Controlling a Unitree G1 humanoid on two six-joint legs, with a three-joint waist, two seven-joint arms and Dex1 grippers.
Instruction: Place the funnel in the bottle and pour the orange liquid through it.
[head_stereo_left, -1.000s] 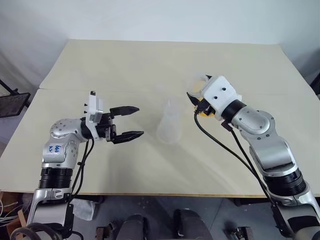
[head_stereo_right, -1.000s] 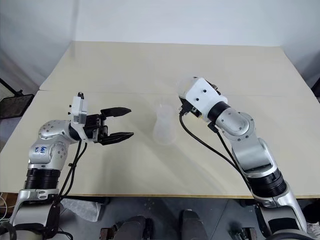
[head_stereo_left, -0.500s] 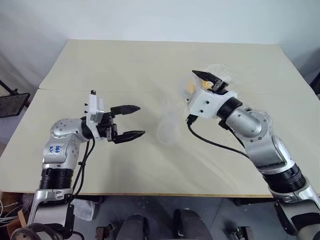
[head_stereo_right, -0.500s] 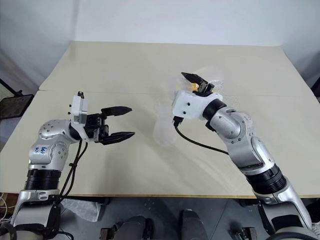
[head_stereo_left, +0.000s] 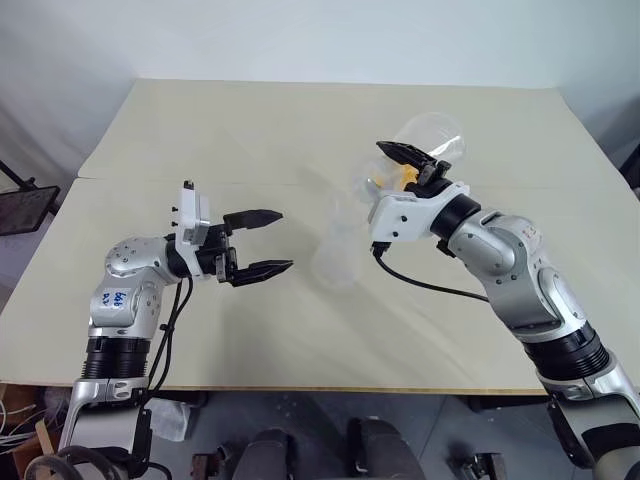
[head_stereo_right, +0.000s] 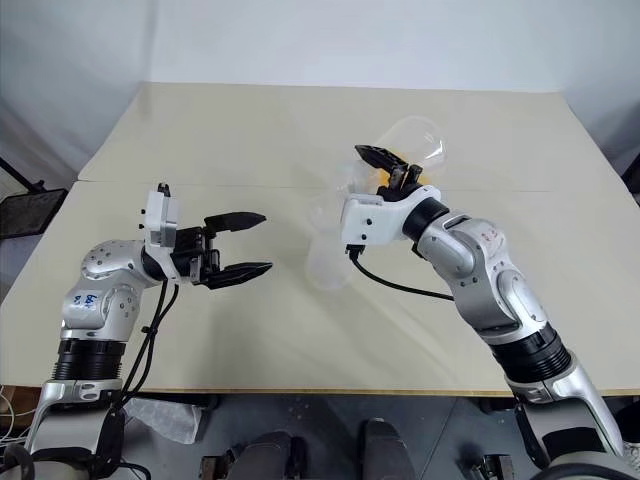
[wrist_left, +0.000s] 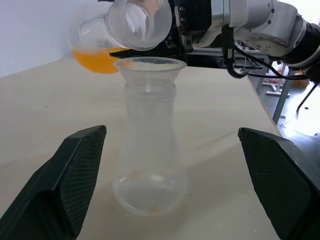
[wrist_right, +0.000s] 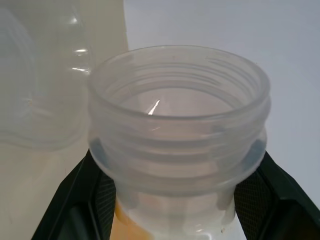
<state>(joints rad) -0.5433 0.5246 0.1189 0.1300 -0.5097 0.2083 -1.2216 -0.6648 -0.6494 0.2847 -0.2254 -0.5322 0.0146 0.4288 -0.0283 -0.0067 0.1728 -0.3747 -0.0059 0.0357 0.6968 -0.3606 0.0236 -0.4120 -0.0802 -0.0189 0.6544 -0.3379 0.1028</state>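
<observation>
funnel step done, by the look of it: small clear plastic funnel (wrist_left: 149, 65) seated in the neck of the clear conical bottle (wrist_left: 150, 160), standing on the pale desk (head_stereo_left: 300, 130) between the two arms. pouring begun only as a tilt: larger clear flask (head_stereo_left: 425, 140) pinched at its neck by the right hand (head_stereo_left: 410, 160), tipped on its side with the mouth just above the funnel rim. translucent orange liquid (wrist_left: 97, 59) pooled in the flask's belly, not yet at the mouth. perhaps a faint trace at the bottle's bottom, hard to tell. left hand (head_stereo_left: 260, 241) spread wide, holding nothing, near the bottle but apart. left to do: tip further until the liquid runs through.
</observation>
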